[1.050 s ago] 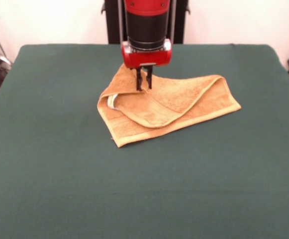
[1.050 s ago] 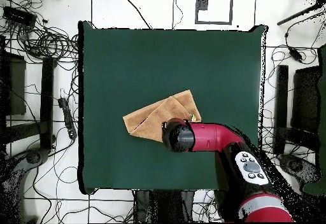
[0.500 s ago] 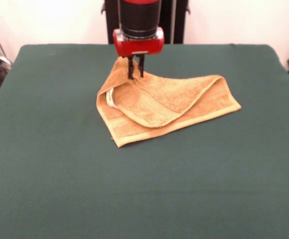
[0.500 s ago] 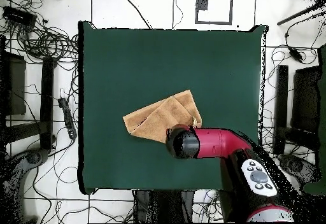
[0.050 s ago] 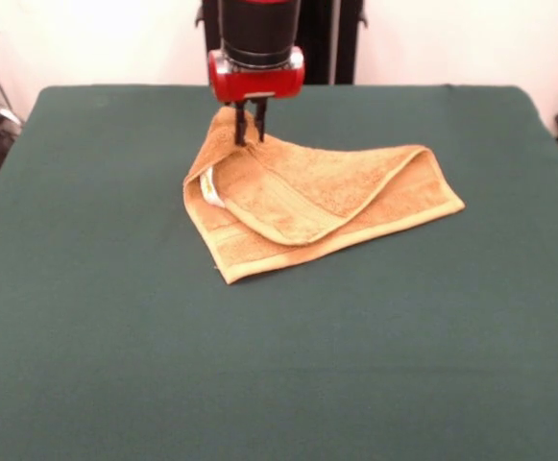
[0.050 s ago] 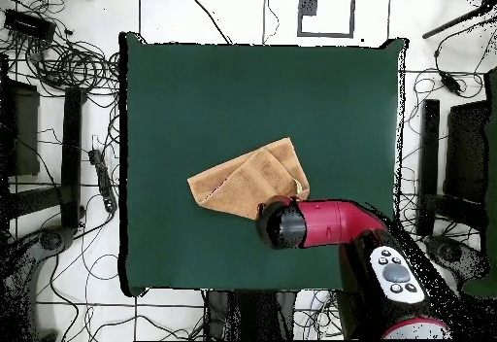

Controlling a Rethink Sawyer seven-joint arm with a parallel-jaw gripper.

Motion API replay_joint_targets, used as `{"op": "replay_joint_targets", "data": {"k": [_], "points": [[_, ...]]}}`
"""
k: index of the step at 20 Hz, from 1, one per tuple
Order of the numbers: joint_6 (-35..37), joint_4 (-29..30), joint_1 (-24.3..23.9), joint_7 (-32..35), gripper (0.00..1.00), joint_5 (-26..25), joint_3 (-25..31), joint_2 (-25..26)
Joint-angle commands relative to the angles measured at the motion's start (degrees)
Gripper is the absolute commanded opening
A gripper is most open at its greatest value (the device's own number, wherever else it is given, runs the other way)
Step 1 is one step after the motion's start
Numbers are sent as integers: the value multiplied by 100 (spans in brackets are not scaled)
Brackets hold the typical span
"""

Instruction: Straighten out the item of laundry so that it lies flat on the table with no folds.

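The orange-tan towel point(image 5: 307, 206) lies folded near the middle of the green table point(image 5: 115, 336), with an upper layer doubled over in a curved fold and a small white label point(image 5: 211, 189) at its left edge. My gripper point(image 5: 248, 133) hangs at the towel's far left corner, its two dark fingers close together and shut on the cloth there. That corner is drawn up and back into a peak. In the overhead view the towel point(image 6: 243, 178) shows as a folded wedge, and the red arm head point(image 6: 283, 223) hides the fingers.
The green table point(image 6: 194, 85) reaches well beyond the towel on every side. Cables and dark equipment lie on the floor around it in the overhead view.
My gripper has moved toward the table's far side and slightly left in the front view, dragging the pinched part of the towel with it. The towel's far left corner has stretched out.
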Motion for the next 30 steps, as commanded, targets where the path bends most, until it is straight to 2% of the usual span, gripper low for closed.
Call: {"op": "replay_joint_targets", "data": {"k": [1, 11, 19, 25, 30], "points": [[839, -228, 79, -810, 0, -483, 493, 372], [1256, -28, -241, -1186, 0, -502, 781, -95], [1331, 95, -495, -1179, 0, -487, 1079, -249], [1139, 251, -741, -1078, 0, -547, 1236, -28], [449, 522, -1241, -1045, 0, -745, 1570, 356]]}}
